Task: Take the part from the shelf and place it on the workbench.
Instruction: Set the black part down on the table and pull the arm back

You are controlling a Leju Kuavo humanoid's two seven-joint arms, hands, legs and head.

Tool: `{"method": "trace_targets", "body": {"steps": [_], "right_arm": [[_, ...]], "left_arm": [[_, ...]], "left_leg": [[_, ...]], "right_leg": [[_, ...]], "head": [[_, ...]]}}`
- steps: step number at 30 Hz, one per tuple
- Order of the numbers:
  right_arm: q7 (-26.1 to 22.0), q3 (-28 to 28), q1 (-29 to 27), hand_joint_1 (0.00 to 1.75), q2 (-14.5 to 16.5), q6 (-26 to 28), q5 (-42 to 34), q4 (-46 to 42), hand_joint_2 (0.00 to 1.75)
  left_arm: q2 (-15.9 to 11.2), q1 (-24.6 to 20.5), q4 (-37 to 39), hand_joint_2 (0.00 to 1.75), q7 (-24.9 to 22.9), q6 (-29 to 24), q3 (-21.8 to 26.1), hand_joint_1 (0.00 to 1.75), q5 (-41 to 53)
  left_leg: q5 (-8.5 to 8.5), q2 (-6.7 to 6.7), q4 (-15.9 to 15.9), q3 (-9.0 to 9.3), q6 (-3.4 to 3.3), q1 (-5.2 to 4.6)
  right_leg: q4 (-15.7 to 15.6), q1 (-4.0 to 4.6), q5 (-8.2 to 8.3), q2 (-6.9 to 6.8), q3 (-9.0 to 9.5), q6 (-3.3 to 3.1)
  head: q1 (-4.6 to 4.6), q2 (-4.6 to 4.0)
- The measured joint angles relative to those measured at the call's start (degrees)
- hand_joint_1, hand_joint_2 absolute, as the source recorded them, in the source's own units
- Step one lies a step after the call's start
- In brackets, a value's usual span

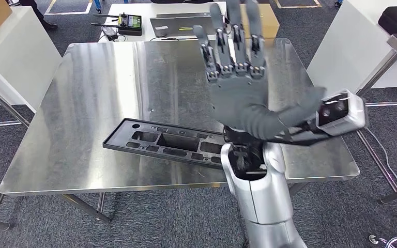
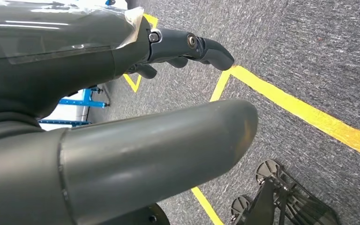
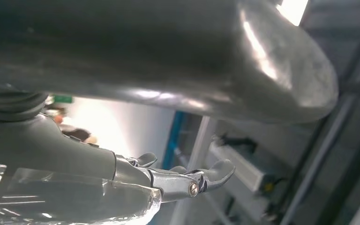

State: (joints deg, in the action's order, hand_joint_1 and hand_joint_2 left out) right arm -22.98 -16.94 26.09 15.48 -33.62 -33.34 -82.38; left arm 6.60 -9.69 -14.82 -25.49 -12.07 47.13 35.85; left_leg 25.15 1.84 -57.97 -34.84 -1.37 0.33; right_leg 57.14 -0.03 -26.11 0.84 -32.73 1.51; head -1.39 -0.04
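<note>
A steel table point(image 1: 98, 93) stands on grey carpet point(image 1: 41, 222). Behind the table is a white desk point(image 1: 129, 10) with a black controller point(image 1: 130, 23), a laptop point(image 1: 178, 25) and a cardboard box point(image 1: 266, 23). White tables point(image 1: 15, 57) stand at both sides of the table. Yellow lines point(image 2: 304, 115) cross the carpet.

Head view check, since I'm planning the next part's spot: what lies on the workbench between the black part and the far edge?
Nothing; in the head view that stretch of workbench beyond the black part is bare steel.
</note>
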Motion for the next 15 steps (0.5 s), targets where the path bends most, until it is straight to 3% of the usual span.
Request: {"method": "trace_targets", "body": {"steps": [8, 15], "right_arm": [[-2.62, -2.19, -11.33, 0.0, -4.34, -0.52, 2.16, -14.09, 0.0], [-3.42, -3.02, -14.03, 0.0, -6.04, -0.07, 3.55, -17.39, 0.0]], "left_arm": [[-0.23, 0.04, 0.0, 0.0, 0.0, 0.81, 0.62, 0.0, -0.35], [-0.52, 0.02, 0.0, 0.0, 0.0, 1.51, 0.98, 0.0, -0.33]], "left_leg": [[0.05, 0.0, -0.03, 0.07, -0.04, -0.11], [0.25, 0.0, -0.22, 0.09, -0.61, -0.47]], "right_leg": [[-0.07, -0.12, 0.02, 0.0, 0.09, 0.01], [-0.14, -0.48, 0.07, 0.0, 0.19, 0.15]], "head": [[0.0, 0.0], [0.01, 0.0]]}}
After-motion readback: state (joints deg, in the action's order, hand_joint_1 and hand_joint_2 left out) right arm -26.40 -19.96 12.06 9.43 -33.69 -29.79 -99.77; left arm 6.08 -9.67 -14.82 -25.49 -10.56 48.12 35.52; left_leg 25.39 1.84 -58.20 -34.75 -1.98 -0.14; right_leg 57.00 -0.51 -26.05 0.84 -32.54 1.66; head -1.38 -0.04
